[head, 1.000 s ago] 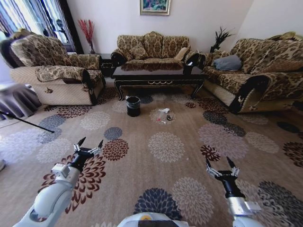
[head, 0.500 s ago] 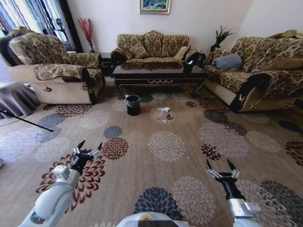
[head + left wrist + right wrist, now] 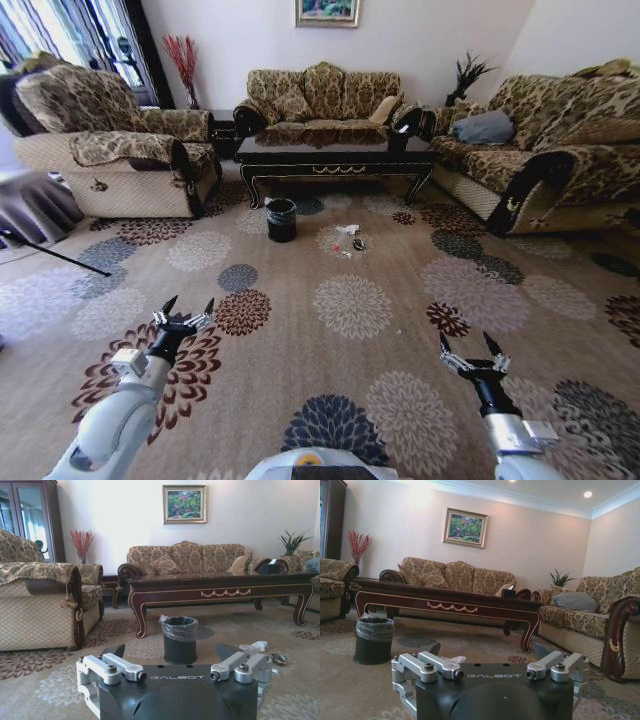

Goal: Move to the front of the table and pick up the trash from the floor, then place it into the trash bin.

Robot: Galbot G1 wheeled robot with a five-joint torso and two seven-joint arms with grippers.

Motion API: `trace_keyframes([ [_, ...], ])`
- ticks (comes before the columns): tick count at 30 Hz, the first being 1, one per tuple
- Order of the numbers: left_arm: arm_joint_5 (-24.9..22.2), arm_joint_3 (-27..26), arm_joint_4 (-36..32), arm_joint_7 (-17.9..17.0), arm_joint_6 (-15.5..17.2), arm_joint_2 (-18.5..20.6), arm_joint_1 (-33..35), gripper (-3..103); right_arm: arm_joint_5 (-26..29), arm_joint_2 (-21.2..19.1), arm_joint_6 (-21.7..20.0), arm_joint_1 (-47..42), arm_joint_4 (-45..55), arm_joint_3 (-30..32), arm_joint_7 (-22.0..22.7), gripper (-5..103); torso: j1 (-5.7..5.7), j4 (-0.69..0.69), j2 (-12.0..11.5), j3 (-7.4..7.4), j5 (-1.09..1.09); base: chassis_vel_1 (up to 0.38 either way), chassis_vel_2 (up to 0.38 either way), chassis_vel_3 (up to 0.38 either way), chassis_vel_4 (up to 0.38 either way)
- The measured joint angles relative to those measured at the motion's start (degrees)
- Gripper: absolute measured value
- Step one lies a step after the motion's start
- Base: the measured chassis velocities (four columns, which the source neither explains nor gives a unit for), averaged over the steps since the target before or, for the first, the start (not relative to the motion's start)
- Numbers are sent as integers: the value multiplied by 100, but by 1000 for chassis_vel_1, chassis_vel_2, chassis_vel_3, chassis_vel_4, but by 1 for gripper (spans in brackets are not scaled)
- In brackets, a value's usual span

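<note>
Two sets of fingers spread apart, nothing between them. Left gripper (image 3: 183,311) raised above the floor (image 3: 350,400) over a maroon medallion, dark tips pointing forward and up toward the room's far end; white forearm running back and down to the head view's lower left corner. Right gripper (image 3: 472,349) likewise splayed and empty, held over plain tan carpet beside a small maroon medallion, its black wrist and silver forearm dropping toward the lower right edge. Both arms bent at about the same low, forward-reaching height, well apart from each other, the robot's white base showing between them at the bottom edge.

Far ahead of both grippers: the trash (image 3: 347,241) lying on the floor in a small cluster, a pale crumpled piece with a dark scrap just beside it, too small to tell apart in more detail. Just to its left, the trash bin (image 3: 281,220), black and round, upright, thin liner bunched at the rim, standing on the floor near the counter's front left leg. Behind both, the counter (image 3: 335,158), long, dark and glossy, gold scroll on its apron. Seen past the left gripper (image 3: 177,657) in its wrist view: the bin (image 3: 179,640) dead ahead, pale trash (image 3: 255,647) off to one side. Sofas (image 3: 320,98) ringing the counter on three sides.
</note>
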Motion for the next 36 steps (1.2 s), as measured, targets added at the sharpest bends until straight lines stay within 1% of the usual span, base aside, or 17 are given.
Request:
trace_keyframes([
  [4,44,11,-151,-9,11,12,58,100,-79,-2,29,-9,5,-31,-4,100,-31,-1,-103,-73,0,0,0,0,0],
  [5,44,11,-151,-9,11,12,58,100,-79,-2,29,-9,5,-31,-4,100,-31,-1,-103,-73,0,0,0,0,0],
  [9,90,57,-138,-25,23,-32,69,100,-41,-57,48,-2,-22,-22,-9,100,-61,-1,-227,-166,0,0,0,0,0],
  [10,90,57,-138,-25,23,-32,69,100,-41,-57,48,-2,-22,-22,-9,100,-61,-1,-227,-166,0,0,0,0,0],
  [13,179,106,-91,-23,23,-105,76,100,260,-22,-122,61,60,-162,40,100,-80,-1,-305,-226,0,0,0,0,0],
  [16,173,108,-43,-32,34,-147,37,100,272,0,-184,141,60,-246,83,100,-93,1,-362,-269,-1,0,0,0,0],
  [21,112,41,-39,-78,81,-167,27,100,277,17,-209,190,-8,-305,121,100,-122,-3,-470,-349,0,0,0,0,0],
  [23,139,32,-37,-88,90,-252,41,100,370,26,-271,222,2,-378,189,100,-136,0,-530,-395,0,0,0,0,0],
  [24,139,32,-37,-88,90,-252,41,100,370,26,-271,222,2,-378,189,100,-136,0,-530,-395,0,0,0,0,0],
  [27,189,83,-59,-105,101,-327,107,100,322,54,-281,271,61,-412,228,100,-149,0,-617,-467,-1,0,0,0,0],
  [32,217,54,-99,-118,108,-284,113,100,255,61,-237,226,35,-396,234,100,-171,-2,-741,-571,0,0,0,0,0],
  [33,217,54,-99,-118,108,-284,113,100,255,61,-237,226,35,-396,234,100,-171,-2,-741,-571,0,0,0,0,0],
  [36,202,48,-111,-130,123,-269,129,100,173,94,-210,223,39,-432,232,100,-190,-1,-827,-637,0,0,0,0,0],
])
